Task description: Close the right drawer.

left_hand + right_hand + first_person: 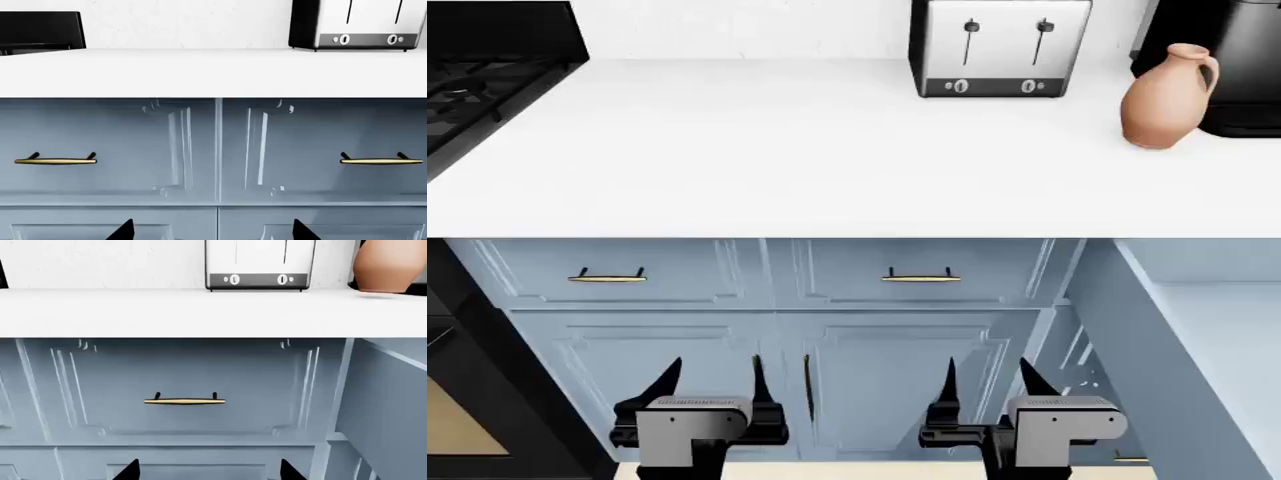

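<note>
The right drawer [1141,350] stands pulled out from under the white counter at the far right of the head view. Its smooth blue-grey side wall runs toward me, and a bit of brass handle shows low at its front. That side wall [393,400] also fills the edge of the right wrist view. My right gripper [988,385] hangs open and empty in front of the cabinet doors, just left of the drawer's side and not touching it; its fingertips [287,471] show apart. My left gripper [714,385] is open and empty further left, with its dark fingertips [125,231] spread.
Two shut drawer fronts with brass bar handles [607,277] [921,277] sit under the counter [761,150]. Below them are cabinet doors with dark vertical handles [807,385]. A toaster [998,48], a clay jug [1165,98] and a black appliance [1241,60] stand on top. A stove [481,70] is at the left.
</note>
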Robot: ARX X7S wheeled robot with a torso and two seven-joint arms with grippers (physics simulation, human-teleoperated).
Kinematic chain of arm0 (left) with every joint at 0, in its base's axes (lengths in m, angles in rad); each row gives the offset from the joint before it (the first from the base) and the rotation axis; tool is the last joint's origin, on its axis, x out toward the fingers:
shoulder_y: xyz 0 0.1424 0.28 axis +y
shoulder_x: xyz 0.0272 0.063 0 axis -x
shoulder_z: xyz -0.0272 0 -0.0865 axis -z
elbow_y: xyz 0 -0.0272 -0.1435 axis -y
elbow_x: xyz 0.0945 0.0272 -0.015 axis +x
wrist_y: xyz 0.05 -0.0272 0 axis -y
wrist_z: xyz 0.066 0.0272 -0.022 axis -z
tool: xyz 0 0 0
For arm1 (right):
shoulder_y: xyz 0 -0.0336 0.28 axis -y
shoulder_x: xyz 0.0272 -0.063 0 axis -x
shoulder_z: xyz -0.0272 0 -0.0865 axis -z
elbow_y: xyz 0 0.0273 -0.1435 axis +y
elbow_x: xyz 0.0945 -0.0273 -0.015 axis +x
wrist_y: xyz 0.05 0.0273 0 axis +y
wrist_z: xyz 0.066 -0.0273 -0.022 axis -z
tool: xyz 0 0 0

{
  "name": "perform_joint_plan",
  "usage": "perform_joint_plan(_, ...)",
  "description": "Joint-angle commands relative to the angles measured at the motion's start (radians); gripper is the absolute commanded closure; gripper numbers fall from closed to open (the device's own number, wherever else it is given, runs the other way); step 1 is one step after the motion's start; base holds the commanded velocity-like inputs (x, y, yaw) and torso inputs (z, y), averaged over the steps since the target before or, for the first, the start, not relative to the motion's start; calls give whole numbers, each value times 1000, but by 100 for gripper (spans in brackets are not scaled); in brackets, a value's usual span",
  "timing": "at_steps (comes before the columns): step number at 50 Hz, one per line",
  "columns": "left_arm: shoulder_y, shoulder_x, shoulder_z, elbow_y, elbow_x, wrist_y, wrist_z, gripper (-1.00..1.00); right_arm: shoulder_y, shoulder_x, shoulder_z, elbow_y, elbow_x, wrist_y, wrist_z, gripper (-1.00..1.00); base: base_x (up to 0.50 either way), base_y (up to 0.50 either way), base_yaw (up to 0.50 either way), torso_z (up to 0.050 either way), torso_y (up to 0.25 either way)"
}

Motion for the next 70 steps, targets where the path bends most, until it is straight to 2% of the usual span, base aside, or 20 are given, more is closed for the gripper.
perform_joint_plan(1, 0, -16, 18, 1, -15, -1, -19, -100, 1, 17, -24, 12, 1, -13, 26, -100, 0, 0, 0, 0, 0)
perform_joint_plan(8, -3, -39, 46, -8, -35, 4, -44, -100, 0, 35, -36, 3, 52, -16, 50, -100, 0, 0, 0, 0, 0)
perform_joint_plan(10, -4, -43, 48, -10, -43, 5, -49, -100, 0, 36, -42, 13, 16, -36, 93, -100, 0, 0, 0, 0, 0)
perform_joint_plan(44, 2, -88, 89, 46, -81, 16, -127, -100, -1, 93, -100, -51, 72, 23, 141, -100, 0, 0, 0, 0, 0)
perform_joint_plan(60, -14, -126, 108, 305, -72, -139, -171, -100, 5, 135, -134, -346, 56, 214, 173, -100, 0, 0, 0, 0, 0)
perform_joint_plan(70, -114, -153, 110, 485, -97, -310, -173, -100, 77, 161, -154, -498, 45, 373, 175, -100, 0, 0, 0, 0, 0)
